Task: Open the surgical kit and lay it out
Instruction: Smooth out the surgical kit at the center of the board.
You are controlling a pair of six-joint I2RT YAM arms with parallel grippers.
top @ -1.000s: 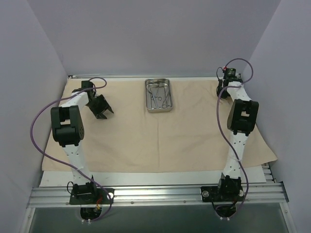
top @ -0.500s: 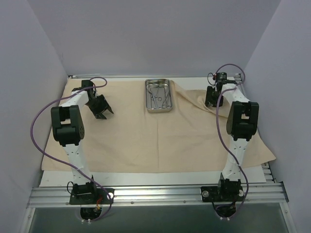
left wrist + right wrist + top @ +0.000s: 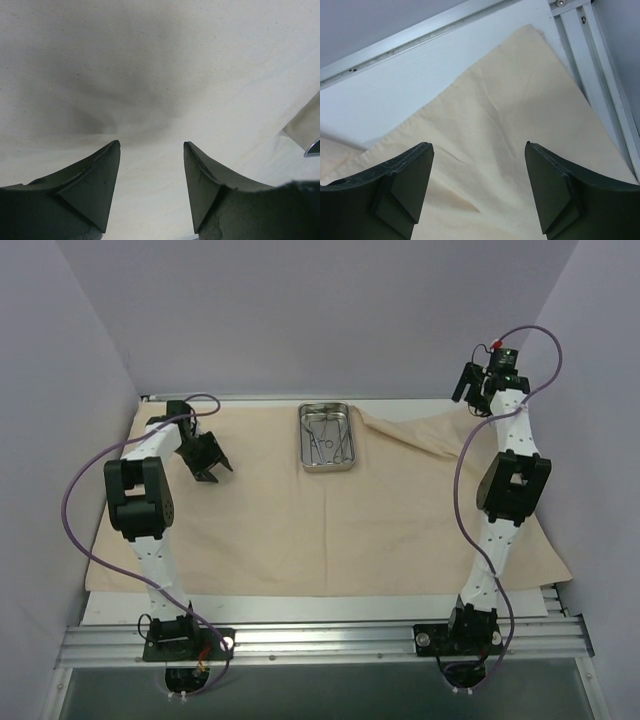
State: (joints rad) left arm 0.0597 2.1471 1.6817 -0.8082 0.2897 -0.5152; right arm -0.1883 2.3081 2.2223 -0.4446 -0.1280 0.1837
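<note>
While both arms reach over the table (image 3: 300,605), you have one beige cloth wrap (image 3: 330,530), one steel tray (image 3: 303,440) and a small cluster of instruments (image 3: 328,440). The cluster is too small to count exactly. The cloth is matte woven fabric, spread nearly flat over most of the white tabletop. One soft raised fold runs from beside the tray toward the far right corner. The tray is shiny and rectangular with rounded corners. It sits on the cloth at the far edge, near the middle, with the thin ring-handled instruments lying inside it. Your left gripper (image 3: 221,475) hangs low over the far left of the cloth, well apart from the tray, its jaws spread with nothing between them. Your right gripper (image 3: 465,392) is raised above the far right corner, jaws also spread and empty. Its wrist view shows the cloth's pointed corner lying on bare table beside an aluminium rail (image 3: 420,37). Plain walls (image 3: 60,390) stand close on the left, right and far sides. A wide stretch of bare cloth lies between the tray and the near edge.
</note>
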